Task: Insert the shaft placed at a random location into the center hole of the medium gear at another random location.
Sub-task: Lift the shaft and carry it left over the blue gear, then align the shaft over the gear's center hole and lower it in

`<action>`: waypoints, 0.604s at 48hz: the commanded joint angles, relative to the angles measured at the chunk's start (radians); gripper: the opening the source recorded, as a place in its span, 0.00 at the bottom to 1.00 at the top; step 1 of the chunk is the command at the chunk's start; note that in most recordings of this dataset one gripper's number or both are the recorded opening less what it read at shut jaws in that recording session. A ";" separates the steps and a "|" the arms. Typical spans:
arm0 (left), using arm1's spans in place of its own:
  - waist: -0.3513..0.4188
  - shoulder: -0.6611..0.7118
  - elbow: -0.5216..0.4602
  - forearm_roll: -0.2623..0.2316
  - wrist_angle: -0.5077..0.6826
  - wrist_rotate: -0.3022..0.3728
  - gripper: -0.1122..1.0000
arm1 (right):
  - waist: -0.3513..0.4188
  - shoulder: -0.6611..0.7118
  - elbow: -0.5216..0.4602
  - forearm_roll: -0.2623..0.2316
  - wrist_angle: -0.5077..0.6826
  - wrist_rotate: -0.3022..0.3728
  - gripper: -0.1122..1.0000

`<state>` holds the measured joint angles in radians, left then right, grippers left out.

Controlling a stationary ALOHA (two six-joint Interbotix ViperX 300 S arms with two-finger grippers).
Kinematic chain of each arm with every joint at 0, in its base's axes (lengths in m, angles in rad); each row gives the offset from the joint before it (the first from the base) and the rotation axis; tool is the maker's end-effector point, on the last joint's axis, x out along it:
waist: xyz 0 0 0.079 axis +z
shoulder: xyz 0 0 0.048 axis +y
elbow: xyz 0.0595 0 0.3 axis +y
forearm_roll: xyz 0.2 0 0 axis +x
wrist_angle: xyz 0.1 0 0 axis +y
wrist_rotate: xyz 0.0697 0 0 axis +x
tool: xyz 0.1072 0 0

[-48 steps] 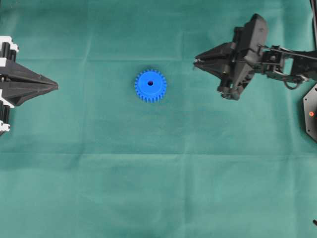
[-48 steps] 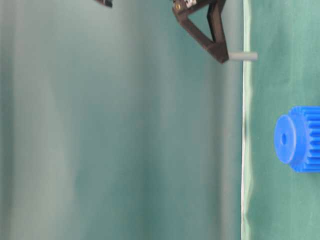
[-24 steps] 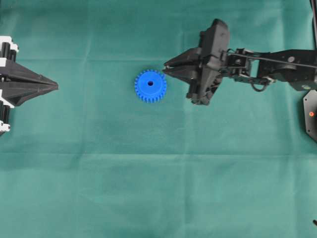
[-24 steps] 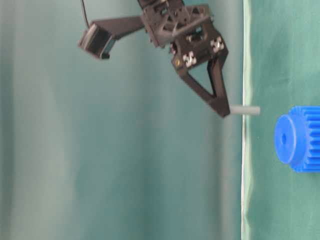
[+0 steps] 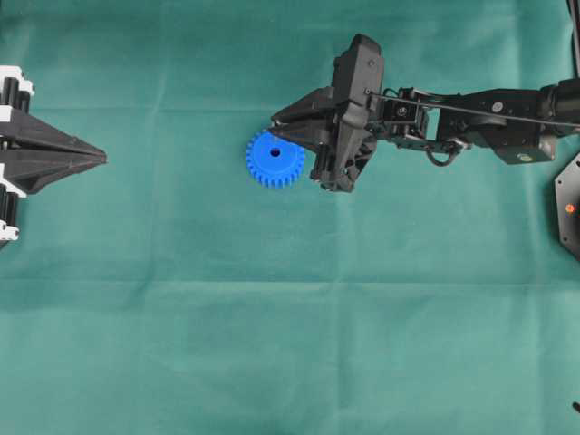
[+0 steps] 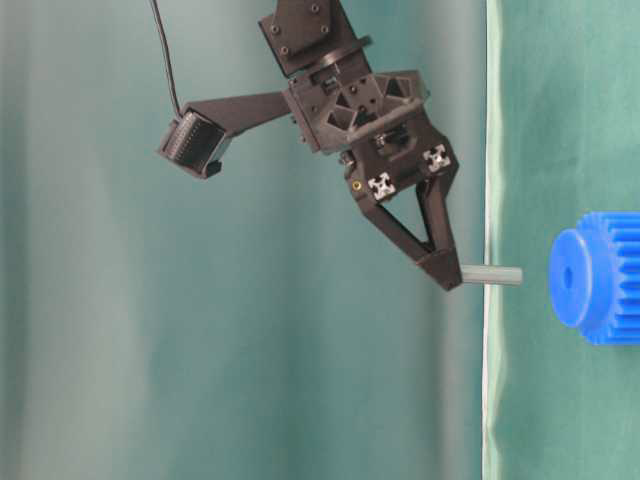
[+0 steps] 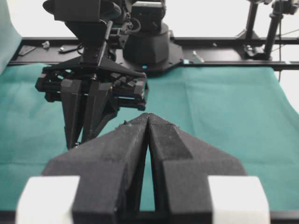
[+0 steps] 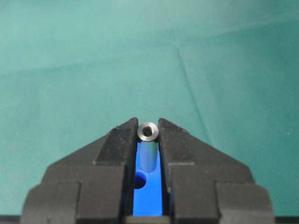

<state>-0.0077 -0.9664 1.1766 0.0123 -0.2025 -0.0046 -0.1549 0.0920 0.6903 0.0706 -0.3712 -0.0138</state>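
The blue medium gear (image 5: 275,158) lies flat on the green cloth, its center hole (image 5: 275,152) showing. My right gripper (image 5: 275,133) is shut on the silver-grey shaft (image 6: 491,275) and holds it upright just above the gear's hub (image 6: 572,279), apart from it. In the right wrist view the shaft (image 8: 149,147) stands between the fingertips with the blue gear (image 8: 150,196) and its hole (image 8: 139,180) below, the hole slightly to the left of the shaft. My left gripper (image 5: 103,158) is shut and empty at the far left, also in the left wrist view (image 7: 148,116).
The green cloth (image 5: 290,326) covers the table. A black base plate with a red light (image 5: 568,207) sits at the right edge. The right arm (image 5: 471,113) stretches across from the right. The camera bracket (image 6: 190,143) sticks out beside the right gripper.
My right gripper has moved left with the shaft, from beside the gear to over its hub. The left gripper and the gear have not moved.
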 commanded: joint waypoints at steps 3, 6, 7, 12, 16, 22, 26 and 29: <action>0.003 0.008 -0.021 0.003 -0.008 0.000 0.10 | 0.009 -0.008 -0.032 0.000 0.002 0.000 0.22; 0.003 0.008 -0.021 0.003 -0.008 0.000 0.10 | 0.012 -0.005 -0.035 0.000 0.002 0.000 0.22; 0.003 0.008 -0.021 0.003 -0.009 0.000 0.10 | 0.011 -0.005 -0.035 0.000 0.002 0.000 0.22; 0.003 0.009 -0.021 0.003 -0.009 -0.002 0.10 | 0.011 -0.003 -0.034 0.000 0.002 0.002 0.22; 0.003 0.009 -0.021 0.003 -0.008 -0.002 0.10 | 0.011 -0.002 -0.032 0.000 0.002 0.000 0.22; 0.003 0.009 -0.021 0.003 -0.008 0.000 0.10 | 0.012 0.006 -0.031 0.002 0.002 0.002 0.22; 0.003 0.008 -0.021 0.003 -0.008 -0.002 0.10 | 0.012 0.018 -0.031 0.003 0.002 0.003 0.22; 0.003 0.008 -0.021 0.003 -0.009 -0.002 0.10 | 0.011 0.029 -0.032 0.002 0.000 0.005 0.22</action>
<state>-0.0061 -0.9664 1.1766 0.0138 -0.2040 -0.0046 -0.1457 0.1258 0.6796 0.0706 -0.3712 -0.0138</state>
